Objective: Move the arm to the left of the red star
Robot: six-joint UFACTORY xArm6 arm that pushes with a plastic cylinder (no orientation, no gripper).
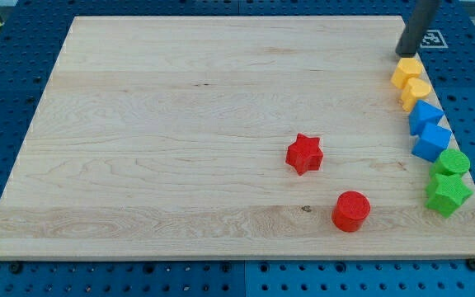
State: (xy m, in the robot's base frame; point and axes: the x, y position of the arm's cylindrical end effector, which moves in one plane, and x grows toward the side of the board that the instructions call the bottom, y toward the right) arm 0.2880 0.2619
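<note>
The red star (304,153) lies on the wooden board (180,132), right of the middle. My tip (406,54) is at the view's top right, far up and to the right of the red star, just above the upper yellow block (406,72). The rod rises out of the top edge of the view.
A red cylinder (351,210) lies below and right of the star. Along the board's right edge runs a column: two yellow blocks (415,92), two blue blocks (430,142), a green cylinder (452,162) and a green block (447,194). A blue pegboard surrounds the board.
</note>
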